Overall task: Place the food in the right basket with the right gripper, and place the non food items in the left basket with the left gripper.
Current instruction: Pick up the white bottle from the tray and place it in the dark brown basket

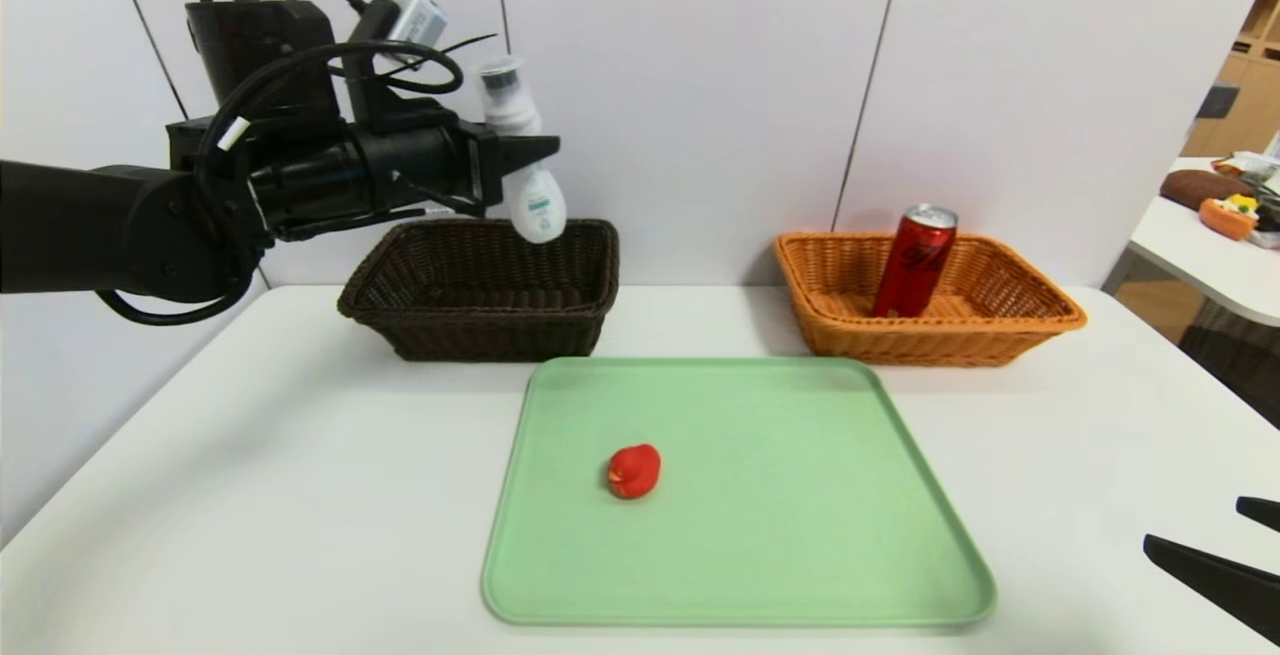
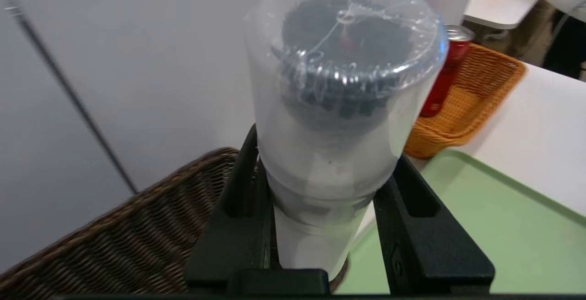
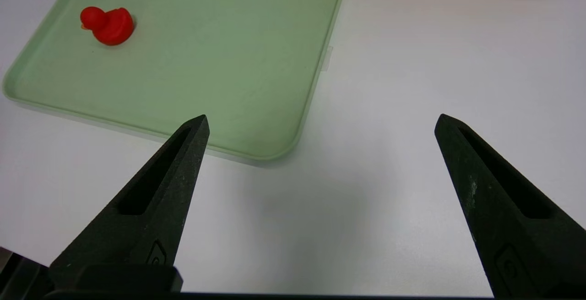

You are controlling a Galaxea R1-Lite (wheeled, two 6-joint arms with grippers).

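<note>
White plastic is what we have in hand: the small bottle (image 1: 524,163) sits clamped between the fingers of our left gripper (image 1: 520,167), tilted with its clear cap uppermost, and we hold it in the air above the near right part of the dark brown left basket (image 1: 480,287). In the left wrist view the two black fingers (image 2: 238,217) press on either side of the bottle's body below the cap, with the basket's weave beneath.

We judge the step in hand to be the dropping of the first non-food item. The next move calls for us to bring the bottle a little further over the basket's middle, lower it, and part the fingers so that it falls inside and not on the rim.

The red drink can (image 1: 914,261) already stands, leaning slightly, in the orange right basket (image 1: 1010,320), so the food seems done. The red duck toy (image 1: 634,471) is left on the green tray (image 1: 900,495), left of its centre, and would be ours to fetch with the left gripper afterwards.

Our right gripper (image 3: 320,126) is parked low over the counter (image 1: 250,455) just beside the tray's near right corner, its fingers wide apart and holding nothing
</note>
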